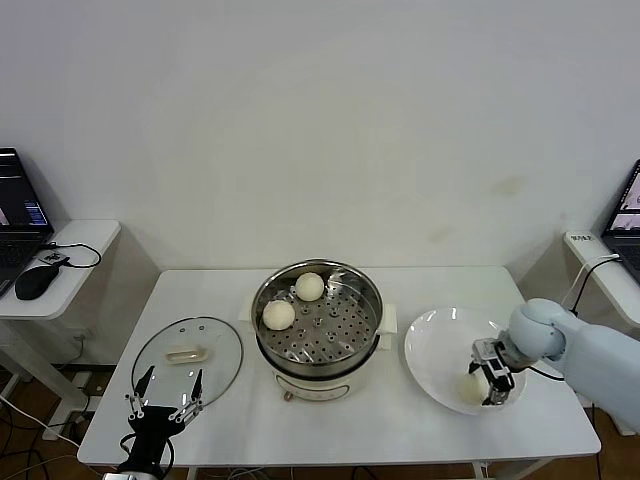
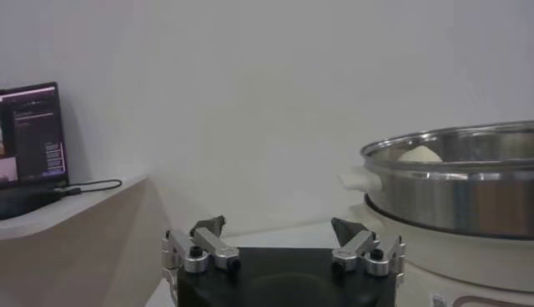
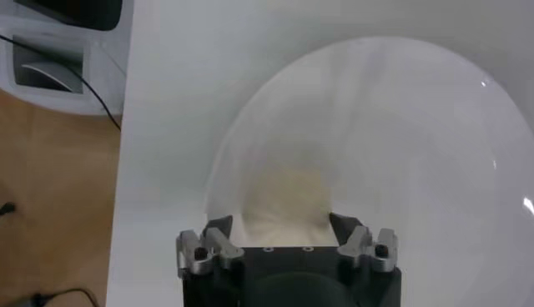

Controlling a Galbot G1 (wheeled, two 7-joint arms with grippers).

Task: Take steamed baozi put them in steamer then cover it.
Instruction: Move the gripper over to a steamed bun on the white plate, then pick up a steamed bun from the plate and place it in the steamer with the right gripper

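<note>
The steamer (image 1: pixel 318 268) stands mid-table with two baozi in it, one at the back (image 1: pixel 309 286) and one at the left (image 1: pixel 279 315). Another baozi (image 1: pixel 467 389) lies on the white plate (image 1: pixel 430 345) at the right. My right gripper (image 1: pixel 490 385) is down over it, open, with a finger on each side of the bun (image 3: pixel 284 200). The glass cover (image 1: pixel 215 345) lies flat on the table at the left. My left gripper (image 1: pixel 168 378) waits open at the cover's near edge. The left wrist view shows the steamer's wall (image 2: pixel 450 192) and a bun's top (image 2: pixel 420 154).
A side table at the left holds a laptop (image 1: pixel 15 215) and a mouse (image 1: pixel 35 281) with a cable. Another side table with a laptop (image 1: pixel 630 215) stands at the right. The wall runs close behind the table.
</note>
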